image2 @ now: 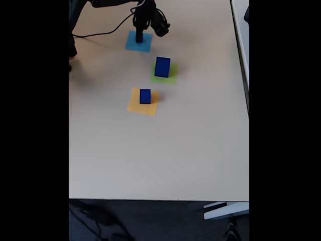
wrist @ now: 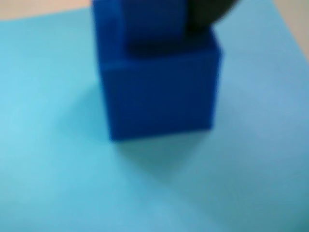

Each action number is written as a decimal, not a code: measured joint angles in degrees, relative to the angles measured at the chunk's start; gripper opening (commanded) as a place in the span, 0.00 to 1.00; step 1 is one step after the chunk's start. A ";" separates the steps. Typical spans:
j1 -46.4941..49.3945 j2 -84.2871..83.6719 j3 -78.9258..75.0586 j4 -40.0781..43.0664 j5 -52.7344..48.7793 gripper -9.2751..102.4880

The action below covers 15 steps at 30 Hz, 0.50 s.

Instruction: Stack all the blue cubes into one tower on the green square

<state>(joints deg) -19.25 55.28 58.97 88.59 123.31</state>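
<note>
A pale beige table [image2: 165, 150] fills the fixed view, with dark floor showing past its near edge and a black cable [image2: 100, 33] trailing across its far left corner. 3 coloured paper squares lie in a bent row on it. On the green square [image2: 171, 76], in the middle of the row, the largest of the blue cubes [image2: 162, 67] is seen standing alone, so the base of the tower is in place and nothing is stacked on it yet. On the orange-yellow square [image2: 135, 105], nearest the camera, a medium cube [image2: 145, 96] is set. On the light-blue square [image2: 131, 45], at the far end, a smaller cube [wrist: 161, 92] is shown close up in the wrist view, blurred, with a still smaller blue block [wrist: 140, 21] apparently resting on its top.

The gripper [image2: 141, 33] is held low over that far square. Whether its fingers are spread or clenched cannot be told: the fixed view is too small, and in the wrist view only a dark rounded shape is seen at the block's right side.

A risk is judged here: if the fingers are closed off-centre, the little block could be pushed off its support or the pair toppled. A tilted grip could also spoil a later placing on the green square.
</note>
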 measured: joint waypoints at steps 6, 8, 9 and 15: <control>0.09 0.97 1.67 -1.05 -0.70 0.28; 0.09 1.32 2.11 -1.23 -1.14 0.28; 0.09 1.49 2.55 -1.41 -1.14 0.28; 0.18 2.99 4.39 -2.20 -1.58 0.28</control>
<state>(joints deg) -19.07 58.27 63.37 86.40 121.73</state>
